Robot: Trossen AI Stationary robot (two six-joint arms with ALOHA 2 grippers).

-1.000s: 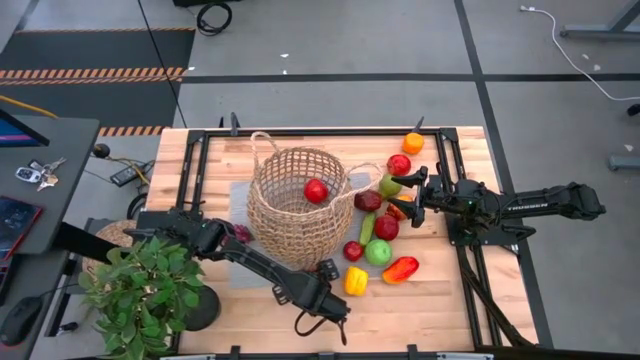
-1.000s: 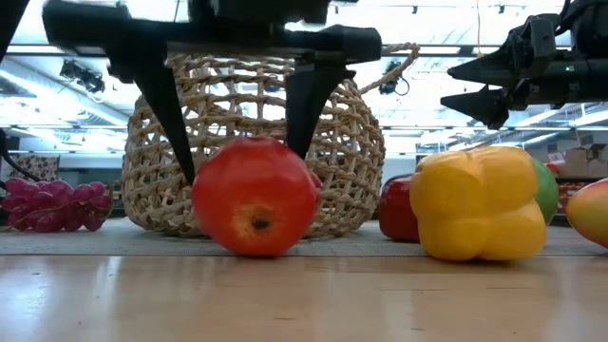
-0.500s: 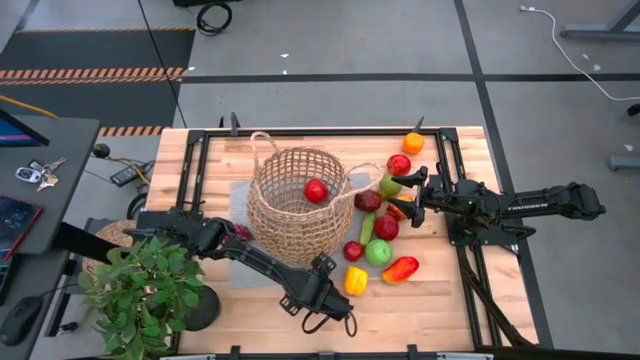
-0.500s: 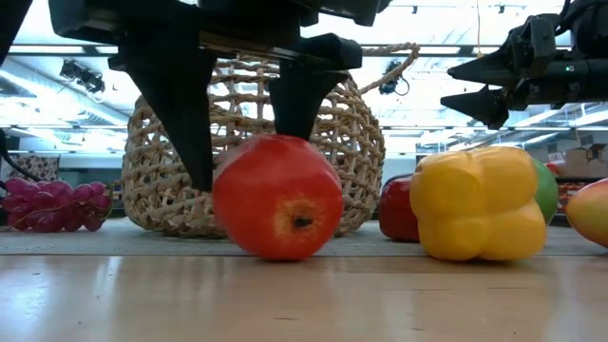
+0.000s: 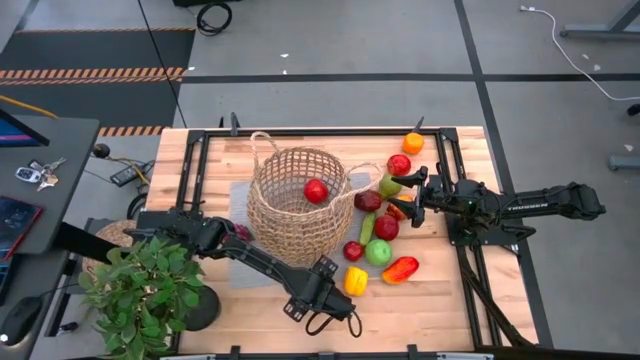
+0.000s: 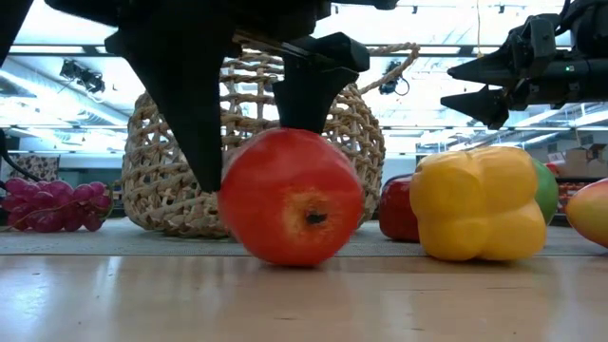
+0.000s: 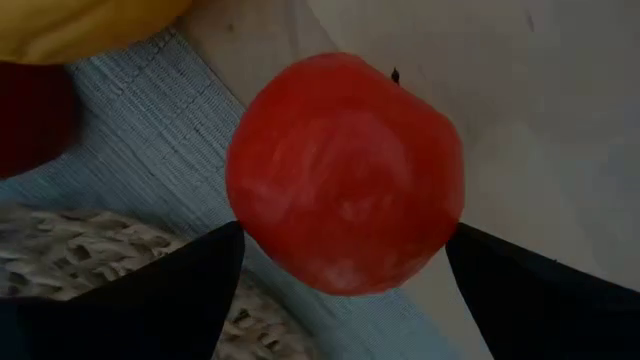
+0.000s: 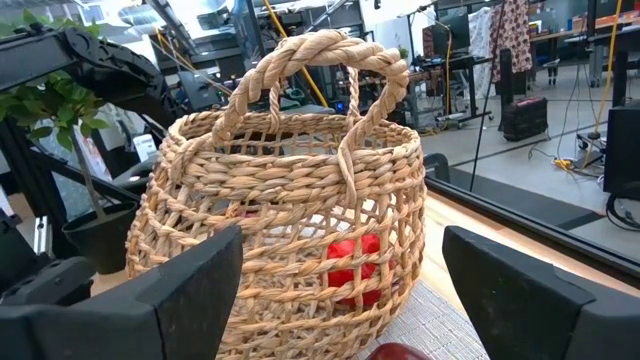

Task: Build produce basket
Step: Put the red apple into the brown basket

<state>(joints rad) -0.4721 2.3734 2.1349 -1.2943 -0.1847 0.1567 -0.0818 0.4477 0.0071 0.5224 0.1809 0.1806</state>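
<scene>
One round tan woven wicker basket (image 5: pixel 298 205) holding one red apple (image 5: pixel 316 190), left gripper (image 5: pixel 331 322) fingers apart around a second red apple (image 6: pixel 291 197) on the near counter (image 5: pixel 420 300), right gripper (image 5: pixel 398 190) fingers apart over the produce.

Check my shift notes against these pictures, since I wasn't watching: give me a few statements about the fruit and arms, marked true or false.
1. The left gripper has its fingers open around a red apple on the table. True.
2. The basket is empty. False: a red fruit lies inside.
3. The right gripper carries a yellow pepper. False: it holds nothing; the yellow pepper sits on the table.
4. Purple grapes lie beside the basket. True.
</scene>
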